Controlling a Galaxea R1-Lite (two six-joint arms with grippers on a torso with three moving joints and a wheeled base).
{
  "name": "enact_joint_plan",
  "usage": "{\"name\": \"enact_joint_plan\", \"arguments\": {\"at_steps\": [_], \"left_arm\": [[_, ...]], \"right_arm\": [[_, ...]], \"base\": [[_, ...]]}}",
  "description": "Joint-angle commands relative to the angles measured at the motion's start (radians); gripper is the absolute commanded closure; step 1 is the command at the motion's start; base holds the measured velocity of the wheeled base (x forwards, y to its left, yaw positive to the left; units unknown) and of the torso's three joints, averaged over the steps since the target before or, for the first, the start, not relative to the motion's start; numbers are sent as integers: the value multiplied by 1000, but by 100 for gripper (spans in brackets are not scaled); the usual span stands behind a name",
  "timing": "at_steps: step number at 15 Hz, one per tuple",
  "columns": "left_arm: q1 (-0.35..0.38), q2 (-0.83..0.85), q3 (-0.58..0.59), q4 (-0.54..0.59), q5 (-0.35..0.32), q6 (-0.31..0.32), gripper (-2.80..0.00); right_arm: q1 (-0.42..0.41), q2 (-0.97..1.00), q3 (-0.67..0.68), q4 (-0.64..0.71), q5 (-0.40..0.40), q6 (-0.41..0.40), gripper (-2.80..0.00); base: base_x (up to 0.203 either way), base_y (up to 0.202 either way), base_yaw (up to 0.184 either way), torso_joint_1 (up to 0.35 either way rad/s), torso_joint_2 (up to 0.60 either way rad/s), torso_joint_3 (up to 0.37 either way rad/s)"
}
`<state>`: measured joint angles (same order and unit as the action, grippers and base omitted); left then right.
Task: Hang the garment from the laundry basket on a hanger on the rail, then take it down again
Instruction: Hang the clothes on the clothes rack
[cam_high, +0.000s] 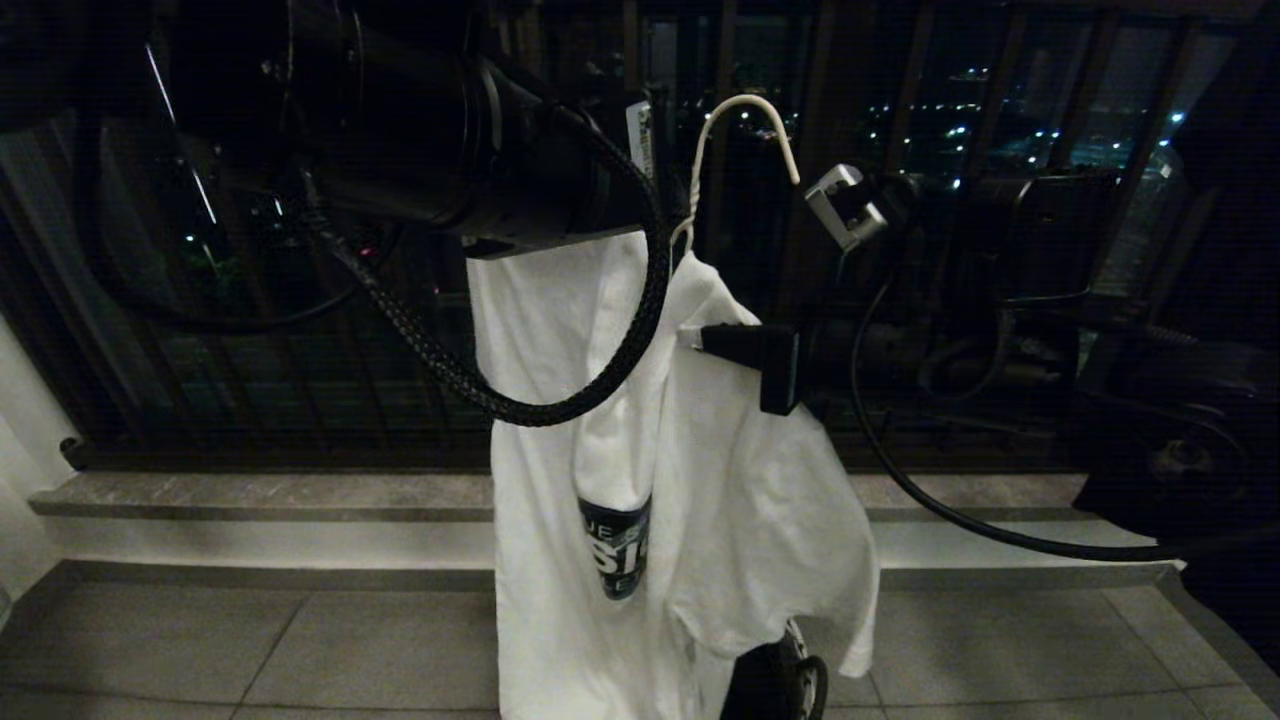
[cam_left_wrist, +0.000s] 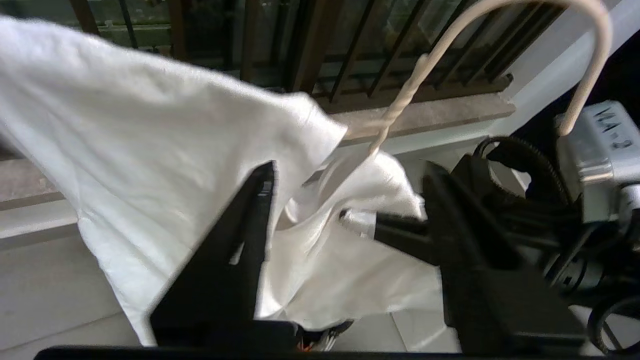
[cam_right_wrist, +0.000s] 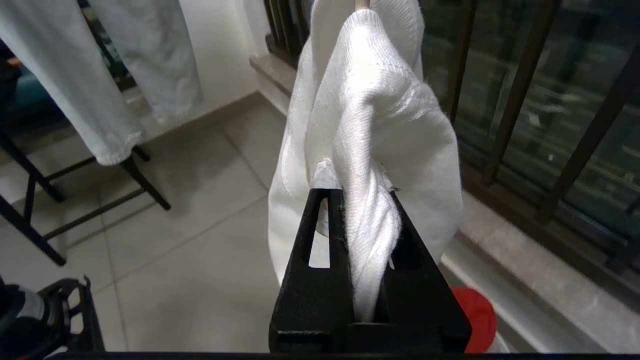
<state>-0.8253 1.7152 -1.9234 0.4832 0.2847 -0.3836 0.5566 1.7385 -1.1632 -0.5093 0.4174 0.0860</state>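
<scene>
1. The T-shirt (cam_high: 740, 500) hangs limp on the wire hanger (cam_high: 740, 120), held in mid-air before the railing (cam_high: 300, 380); no rail in view.
2. Your right gripper (cam_right_wrist: 367, 235) is clenched on a bunched fold at the shoulder.
3. Your left gripper (cam_left_wrist: 345, 200) stands released, fingers either side of the collar, holding nothing.
4. Judgement: cloth is light, soft and prone to slide off thin wire. Take hold at the hanger's twisted neck, not loose fabric.
</scene>
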Motion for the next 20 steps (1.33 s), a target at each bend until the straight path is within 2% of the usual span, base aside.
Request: {"name": "enact_joint_plan", "arguments": {"at_steps": [1, 3, 5, 6, 8, 9, 10, 11, 12, 13, 16, 18, 20], "left_arm": [[1, -44, 19, 15, 4, 6, -280], [42, -105, 33, 68, 5, 36, -280], [112, -133, 36, 93, 5, 63, -280], [142, -142, 43, 98, 3, 92, 0], [170, -166, 74, 158, -21, 155, 0], [189, -196, 99, 195, -111, 218, 0], [239, -227, 122, 216, -275, 292, 0], [303, -253, 136, 232, -404, 360, 0], [355, -273, 147, 249, -471, 452, 0], [377, -280, 154, 296, -498, 531, 0], [387, -297, 156, 418, -516, 642, 0], [387, -299, 159, 462, -516, 678, 0], [387, -293, 162, 460, -513, 690, 0]], "right_arm": [[0, -1, 7, -12, 3, 1, 0], [0, 1, 7, -12, 4, 1, 0], [0, 1, 7, -12, 8, 1, 0], [0, 1, 7, -11, 9, 1, 0], [0, 1, 8, -9, 15, 1, 0], [0, -1, 8, -5, 25, 1, 0], [0, -2, 12, 0, 34, 0, 0], [-1, -3, 17, 3, 56, 0, 0], [-1, -8, 25, 4, 98, 0, 0], [-3, -11, 34, 5, 143, 0, 0], [-16, -16, 65, 4, 283, -4, 0], [-19, -15, 84, 4, 339, -6, 0], [-20, -10, 96, 4, 403, -9, 0]], "base": [[0, 0, 0, 0, 0, 0], [0, 0, 0, 0, 0, 0], [0, 0, 0, 0, 0, 0], [0, 0, 0, 0, 0, 0], [0, 0, 0, 0, 0, 0], [0, 0, 0, 0, 0, 0], [0, 0, 0, 0, 0, 0], [0, 0, 0, 0, 0, 0], [0, 0, 0, 0, 0, 0], [0, 0, 0, 0, 0, 0], [0, 0, 0, 0, 0, 0], [0, 0, 0, 0, 0, 0], [0, 0, 0, 0, 0, 0]]}}
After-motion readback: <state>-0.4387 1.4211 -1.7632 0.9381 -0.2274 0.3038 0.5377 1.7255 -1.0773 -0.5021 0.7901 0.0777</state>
